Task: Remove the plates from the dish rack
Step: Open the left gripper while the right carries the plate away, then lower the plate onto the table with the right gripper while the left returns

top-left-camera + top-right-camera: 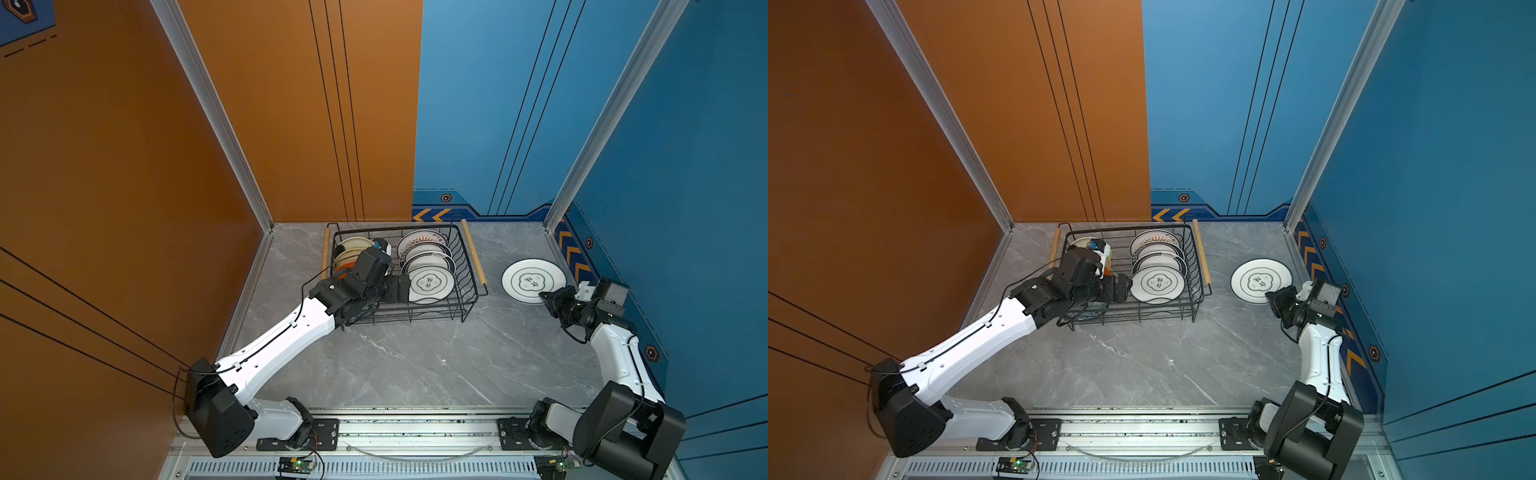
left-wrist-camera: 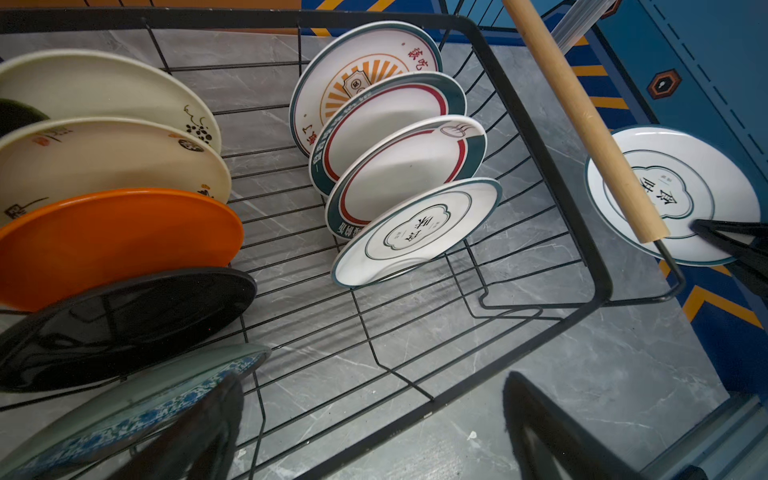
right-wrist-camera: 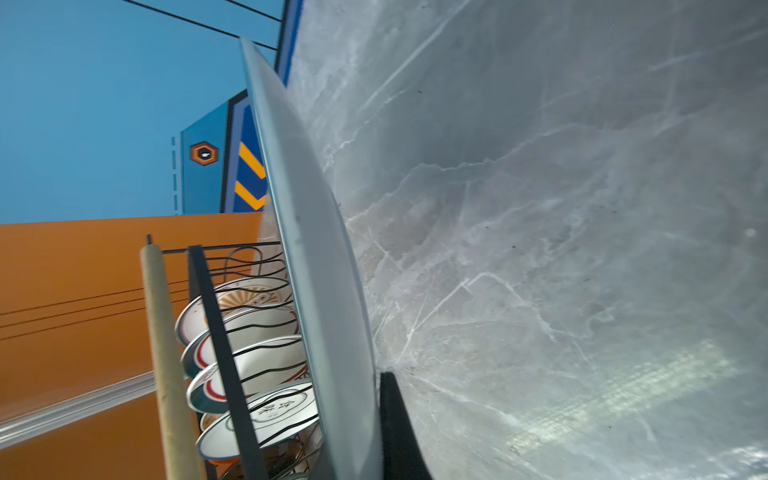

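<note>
A white plate (image 1: 533, 280) beside the dish rack (image 1: 467, 266) is pinched at its rim by the right claw (image 1: 545, 298), while the left claw (image 1: 400, 288) is held spread over the rack.

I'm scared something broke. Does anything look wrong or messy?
Nothing looks broken or spilled. One round white plate is outside the black wire dish rack, its rim pinched in the right gripper; that fits unloading.

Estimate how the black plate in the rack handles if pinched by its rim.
Probably stiff: the black plate keeps a clean round rim while leaning in the dish rack. Its glossy, reflective face suggests a slippery pinch. Standing tilted between the orange plate and a blue-patterned plate, it may knock them when lifted.
</note>
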